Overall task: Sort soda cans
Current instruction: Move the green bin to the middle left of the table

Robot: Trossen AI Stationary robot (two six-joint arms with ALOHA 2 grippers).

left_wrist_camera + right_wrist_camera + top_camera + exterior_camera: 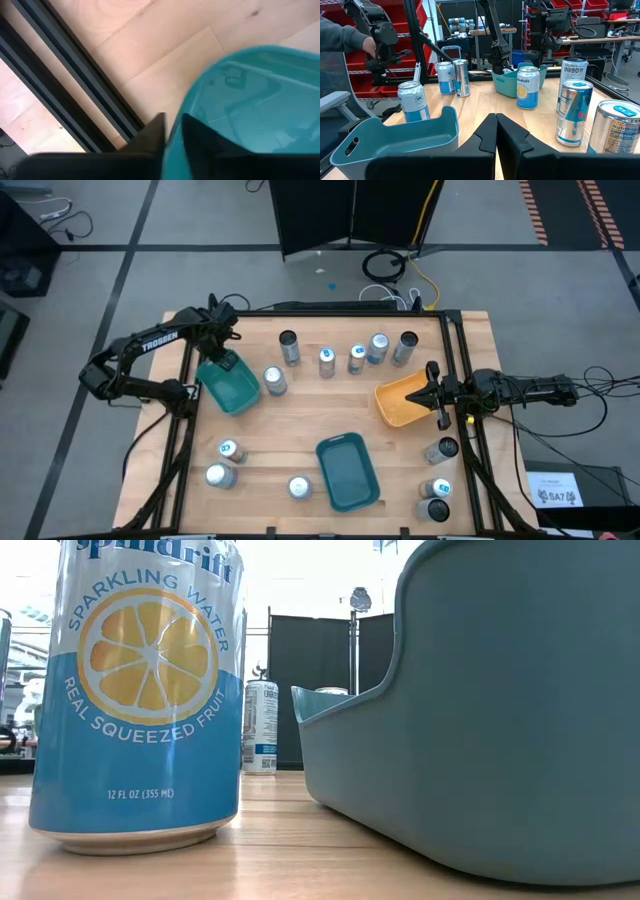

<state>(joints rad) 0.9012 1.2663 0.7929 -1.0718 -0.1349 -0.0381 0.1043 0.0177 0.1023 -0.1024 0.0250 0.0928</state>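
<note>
The left claw (222,358) is clamped on the rim of the green tray (232,385) at 10 o'clock on the tabletop (300,420). Soda cans (326,360) stand in a row along 12 o'clock, with 3 more (222,463) near 7 o'clock and 3 (438,480) near 5 o'clock. A teal tray (348,472) lies at 6 o'clock. The right claw (436,395) is clenched, empty, over the orange tray (405,402) at 3 o'clock.
</note>
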